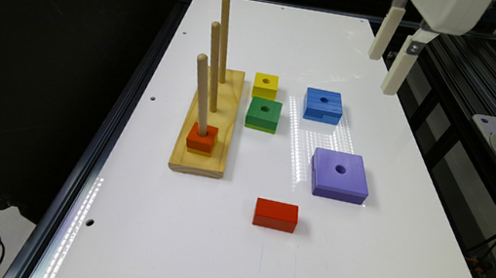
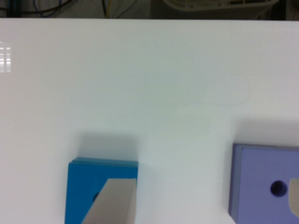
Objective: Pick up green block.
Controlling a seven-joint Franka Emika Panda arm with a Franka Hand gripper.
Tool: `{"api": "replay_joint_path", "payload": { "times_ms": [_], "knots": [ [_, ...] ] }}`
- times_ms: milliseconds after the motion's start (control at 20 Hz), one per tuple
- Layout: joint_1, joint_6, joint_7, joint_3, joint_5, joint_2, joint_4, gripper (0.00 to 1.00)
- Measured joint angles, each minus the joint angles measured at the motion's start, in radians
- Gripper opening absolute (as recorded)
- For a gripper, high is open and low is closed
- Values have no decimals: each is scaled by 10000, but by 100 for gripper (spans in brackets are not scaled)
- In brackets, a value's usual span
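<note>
- Pincer (image 1: 391,57): you have it hanging high above the worktop (image 1: 221,253), roughly over the gap between the blue and purple blocks. Its two pale fingers stand spread with nothing between them.
- Blue block (image 1: 323,106): sits on the far side of the green block from the peg board, well apart from it.
- Green block (image 1: 263,114): your target. It lies flat, just beside the yellow block (image 1: 265,86) and close to the peg board (image 1: 208,125).
- Handling, by judgement: painted wood, so rigid and light, and a little slick. Take it across two opposite flat sides.
- Grip choice: you should favour the sides facing the peg board and the blue block. The yellow neighbour crowds another side.
</note>
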Motion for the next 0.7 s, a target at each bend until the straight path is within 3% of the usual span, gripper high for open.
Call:
{"api": "replay_joint_path", "payload": {
  "times_ms": [250,700],
  "knots": [
    [-55,11,0,0,-5,156,184,100],
    [-80,11,0,1,-5,187,243,100]
  ]
}}
